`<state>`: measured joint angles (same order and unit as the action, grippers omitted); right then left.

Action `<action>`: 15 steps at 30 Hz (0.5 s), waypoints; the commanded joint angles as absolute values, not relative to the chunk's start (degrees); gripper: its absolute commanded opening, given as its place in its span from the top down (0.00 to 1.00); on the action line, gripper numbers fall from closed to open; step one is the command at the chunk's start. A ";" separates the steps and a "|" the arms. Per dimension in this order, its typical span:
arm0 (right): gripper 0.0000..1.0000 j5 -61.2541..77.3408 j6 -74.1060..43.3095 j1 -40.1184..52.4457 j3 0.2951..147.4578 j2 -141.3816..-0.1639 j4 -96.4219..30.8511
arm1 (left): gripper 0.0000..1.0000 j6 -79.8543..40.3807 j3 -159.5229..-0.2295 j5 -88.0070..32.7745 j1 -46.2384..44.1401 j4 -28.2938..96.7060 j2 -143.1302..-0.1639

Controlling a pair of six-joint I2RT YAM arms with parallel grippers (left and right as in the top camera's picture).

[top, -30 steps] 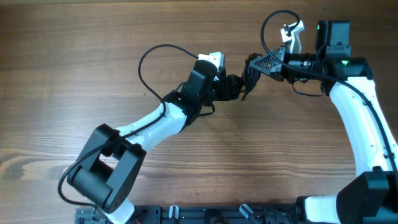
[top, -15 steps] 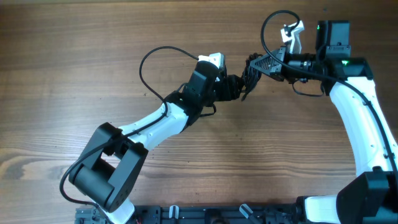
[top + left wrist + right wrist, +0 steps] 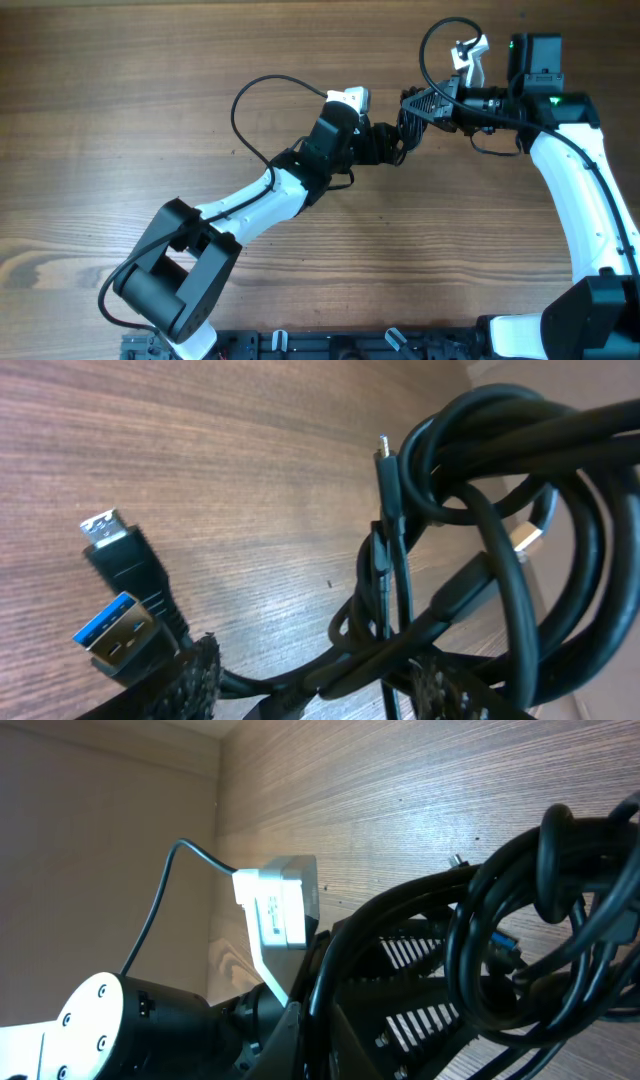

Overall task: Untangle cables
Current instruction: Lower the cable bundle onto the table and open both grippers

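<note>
The cables [image 3: 403,128] are one tight black knot of loops, held up off the tabletop [image 3: 150,100] toward its far edge, right of the middle; two plug ends stick out loose, one of them a blue-tongued plug [image 3: 118,645]. The right gripper [image 3: 412,103] has its fingers pressed together at the top of the knot and seems to pinch a strand there; the bundle hangs from it. The left gripper [image 3: 388,148] meets the knot from the near-left side, its pads [image 3: 195,672] spread with several strands lying between them, not clamped as far as can be seen.

The step in hand looks like taking a second hold so one cable can be drawn free. The next move calls for closing on a single strand, ideally one leading to a free plug, then pulling gently away from the right grip; catching several strands would only tighten the knot.
</note>
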<state>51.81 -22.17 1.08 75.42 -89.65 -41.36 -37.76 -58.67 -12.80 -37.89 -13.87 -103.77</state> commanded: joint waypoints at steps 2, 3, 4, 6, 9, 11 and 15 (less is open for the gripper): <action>0.96 56.27 -21.39 1.34 76.49 -87.79 -42.02 | 0.42 -38.24 -58.41 -8.62 -38.13 -15.05 -104.49; 0.96 58.00 -21.37 1.34 76.49 -87.79 -41.91 | 0.43 -38.24 -58.41 -8.38 -38.15 -15.03 -104.49; 0.96 60.36 -21.39 1.34 76.49 -87.79 -41.76 | 0.43 -38.24 -58.41 -8.23 -38.13 -15.03 -104.49; 0.96 65.52 -21.41 1.34 76.49 -87.79 -41.56 | 0.44 -38.24 -58.41 -7.79 -38.15 -15.03 -104.49; 0.96 71.85 -21.41 1.34 76.49 -87.79 -41.54 | 0.44 -38.24 -58.41 -7.75 -38.15 -15.07 -104.49; 0.96 74.98 -21.43 1.45 76.49 -87.79 -41.54 | 0.44 -38.24 -58.41 -7.73 -38.15 -15.07 -104.49; 0.96 78.52 -21.54 2.87 76.49 -87.79 -41.60 | 0.44 -39.51 -58.41 -4.60 -38.13 -15.03 -104.49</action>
